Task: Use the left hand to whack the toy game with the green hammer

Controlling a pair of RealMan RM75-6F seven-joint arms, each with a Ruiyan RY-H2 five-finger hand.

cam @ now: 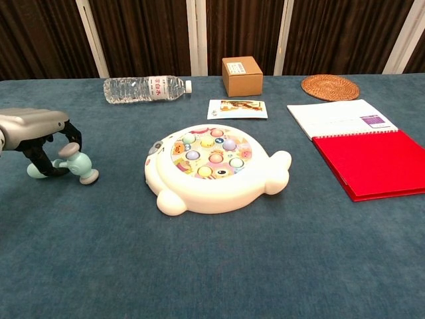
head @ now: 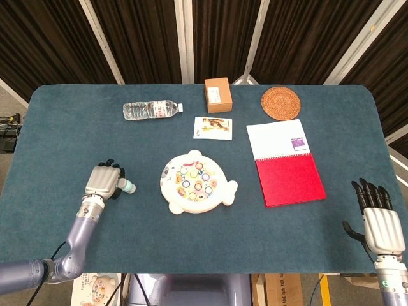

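Hammer: green hammer (cam: 72, 165) lies on the blue bench (head: 64, 127) at its left side, well left of the toy game; pale mint head toward the game, handle running left under the robot hand.
Left robot hand: left robot hand (cam: 36, 136) sits over the hammer's handle with its dark fingers (cam: 34, 156) curled down around it; from the chest view they look closed on the handle, while the hammer itself rests on the bench.
Right robot hand: right robot hand (head: 381, 220) is at the bench's right near edge, seen only in the head view; fingers straight and spread, holding nothing, well apart from everything else.
Toy game: white whale-shaped toy game (cam: 211, 166) lies flat near the middle of the bench, with a round panel of coloured pegs on top and its tail to the right.
Water bottle: clear water bottle (cam: 146, 88) lies on its side at the far left, cap pointing right.
Box: small cardboard box (cam: 242, 75) stands at the far centre.
Card: printed card (cam: 237, 109) lies flat between the box and the toy game.
Coaster: round woven coaster (cam: 330, 87) is at the far right.
Notebook: open spiral notebook (cam: 358, 143) lies right of the game, white page farther, red cover nearer.
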